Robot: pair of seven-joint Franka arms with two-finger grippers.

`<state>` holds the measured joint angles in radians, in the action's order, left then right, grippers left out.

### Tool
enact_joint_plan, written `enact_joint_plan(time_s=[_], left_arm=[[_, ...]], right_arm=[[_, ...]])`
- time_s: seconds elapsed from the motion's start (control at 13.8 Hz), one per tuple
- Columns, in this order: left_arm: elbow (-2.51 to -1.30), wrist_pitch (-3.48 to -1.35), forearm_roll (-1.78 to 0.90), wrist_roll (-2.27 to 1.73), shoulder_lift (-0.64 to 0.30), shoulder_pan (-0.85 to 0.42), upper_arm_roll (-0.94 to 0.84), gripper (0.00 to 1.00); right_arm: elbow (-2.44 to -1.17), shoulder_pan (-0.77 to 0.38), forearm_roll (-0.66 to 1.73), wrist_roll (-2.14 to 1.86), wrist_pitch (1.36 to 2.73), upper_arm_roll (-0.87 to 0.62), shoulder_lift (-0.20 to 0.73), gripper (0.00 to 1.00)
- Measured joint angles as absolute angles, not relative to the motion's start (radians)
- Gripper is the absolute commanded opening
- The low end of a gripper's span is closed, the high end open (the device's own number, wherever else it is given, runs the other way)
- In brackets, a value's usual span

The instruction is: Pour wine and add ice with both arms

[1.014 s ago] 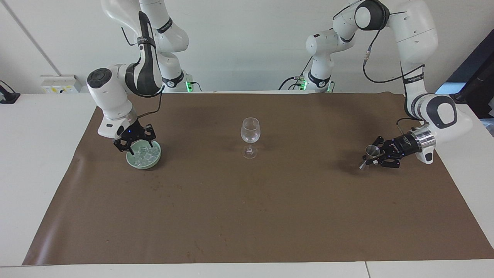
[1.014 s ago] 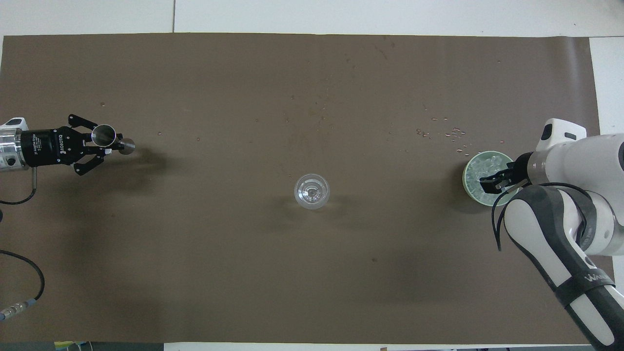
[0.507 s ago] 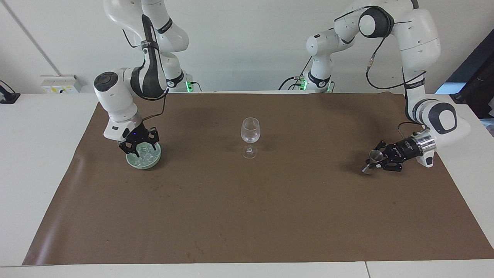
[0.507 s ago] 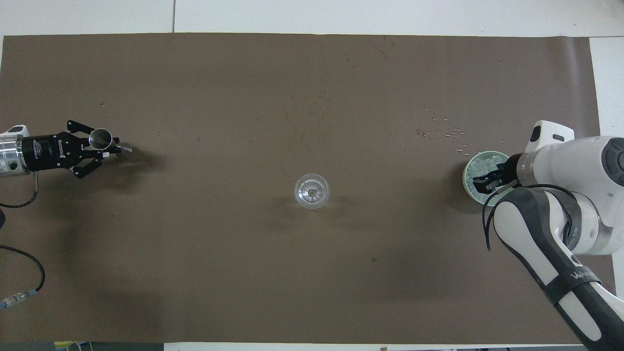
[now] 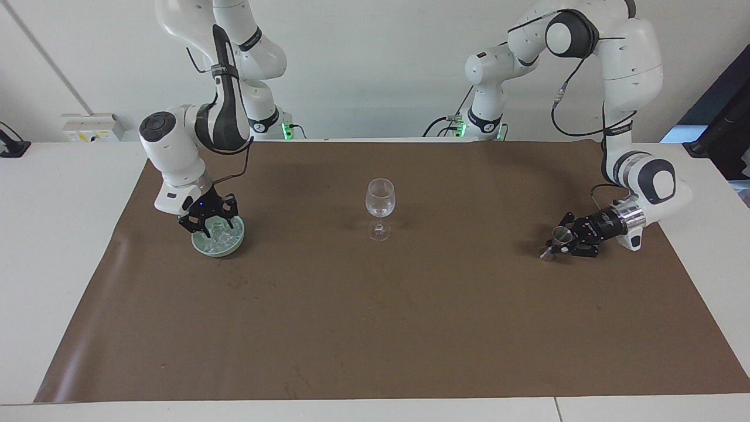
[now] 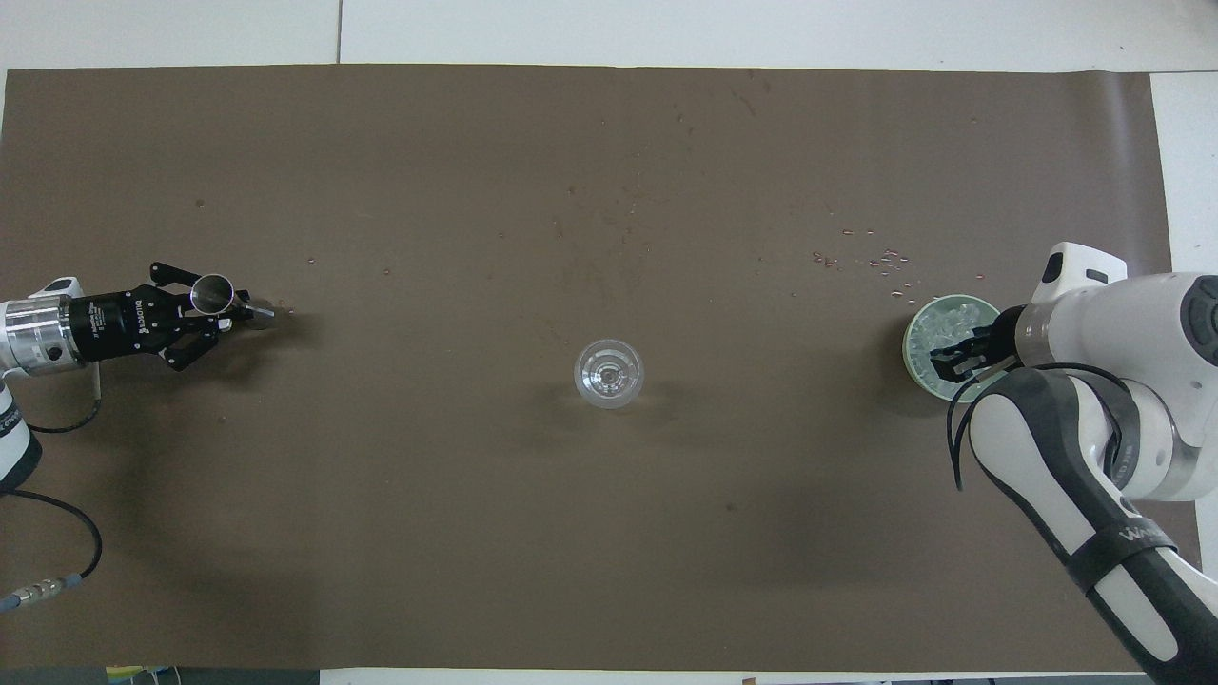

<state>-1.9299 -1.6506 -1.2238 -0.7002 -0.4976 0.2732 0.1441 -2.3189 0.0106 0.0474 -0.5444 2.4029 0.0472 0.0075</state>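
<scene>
I've got the left gripper (image 5: 561, 244) clamped shut on a small metal jigger (image 5: 558, 239), tilted, its lower end at the brown mat (image 5: 375, 328) toward the left arm's end of the table. In the overhead view the jigger (image 6: 221, 298) pokes out ahead of the gripper (image 6: 224, 309).

The right gripper (image 5: 210, 223) is down in the pale green bowl (image 5: 233, 244), tips among the ice (image 5: 225, 234). Fingers partway apart, can't tell if a cube is pinched. From overhead, ice (image 6: 942, 328) fills the bowl (image 6: 911, 360) under the gripper (image 6: 954, 360).

The wine glass (image 5: 380, 206) stands upright mid-mat, approx. between both grippers, well apart from each; looks empty to me.
</scene>
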Motion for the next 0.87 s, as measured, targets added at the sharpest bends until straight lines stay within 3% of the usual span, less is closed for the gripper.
enact_joint_plan(time_s=[0.07,0.14,0.87], left_arm=[[-1.939,-1.651,-1.236,-0.700,-0.495,0.273,0.144,0.17],[-1.947,-1.652,-1.243,-0.700,-0.493,0.273,0.144,0.99],[-1.911,-1.689,-1.147,-0.698,-0.464,0.280,0.146,1.00]], right_arm=[[-2.319,0.011,0.049,-0.544,2.407,0.047,0.008,0.62],[-2.319,0.011,0.051,-0.541,2.410,0.047,0.008,0.62],[-2.306,0.005,0.066,-0.454,2.417,0.044,0.033,0.57]])
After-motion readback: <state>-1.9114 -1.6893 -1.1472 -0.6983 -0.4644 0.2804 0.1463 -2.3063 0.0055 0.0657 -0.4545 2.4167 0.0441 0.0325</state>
